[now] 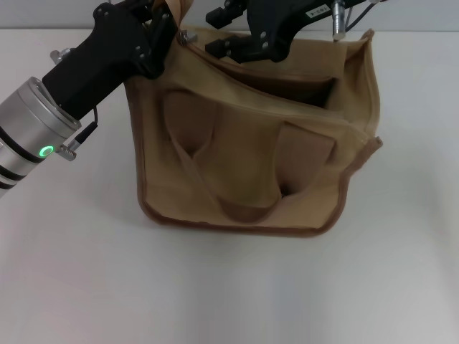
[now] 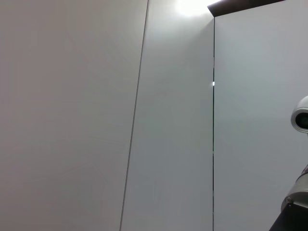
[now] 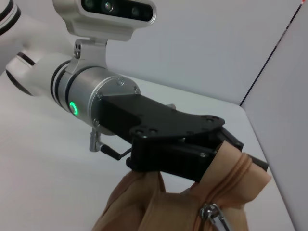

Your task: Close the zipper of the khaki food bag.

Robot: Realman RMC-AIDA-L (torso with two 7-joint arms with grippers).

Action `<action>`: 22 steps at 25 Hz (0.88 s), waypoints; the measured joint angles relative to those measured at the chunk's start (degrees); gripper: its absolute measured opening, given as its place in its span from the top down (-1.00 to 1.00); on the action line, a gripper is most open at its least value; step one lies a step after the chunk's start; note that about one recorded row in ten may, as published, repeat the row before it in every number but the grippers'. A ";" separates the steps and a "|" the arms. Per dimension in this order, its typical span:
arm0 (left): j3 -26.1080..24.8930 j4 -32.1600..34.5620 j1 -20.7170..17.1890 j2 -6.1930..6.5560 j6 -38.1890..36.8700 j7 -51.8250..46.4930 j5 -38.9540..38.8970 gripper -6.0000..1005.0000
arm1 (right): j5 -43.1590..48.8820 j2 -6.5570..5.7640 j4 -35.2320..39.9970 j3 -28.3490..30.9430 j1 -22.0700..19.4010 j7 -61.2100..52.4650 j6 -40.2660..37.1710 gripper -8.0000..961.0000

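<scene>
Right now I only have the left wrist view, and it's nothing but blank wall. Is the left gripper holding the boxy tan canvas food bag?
Observer: Yes. The right wrist view shows the left gripper clamped on an end corner of the khaki food bag, where the zipper ends.
Operator: What would I grab to close it?
Observer: A small silver metal pull, sitting close to that pinched corner.
Operator: And the right gripper?
Observer: In the head view the right gripper hovers open above the bag's top panel, holding nothing.
</scene>
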State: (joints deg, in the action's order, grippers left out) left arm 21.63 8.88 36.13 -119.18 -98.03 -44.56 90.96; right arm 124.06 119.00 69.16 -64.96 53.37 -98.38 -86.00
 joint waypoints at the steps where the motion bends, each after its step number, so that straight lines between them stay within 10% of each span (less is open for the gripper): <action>1: 0.00 0.00 0.02 0.00 0.00 0.00 0.00 0.94 | -0.21 0.00 -0.09 0.00 -0.02 0.17 0.16 0.28; 22: -0.27 0.00 0.30 0.00 0.16 0.00 0.00 0.94 | -1.95 0.00 -3.05 -1.26 0.68 2.86 3.30 0.28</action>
State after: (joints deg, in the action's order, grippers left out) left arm 21.36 8.87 36.43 -119.18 -97.87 -44.56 90.97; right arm 122.11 119.00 66.11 -66.22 54.05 -95.52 -82.70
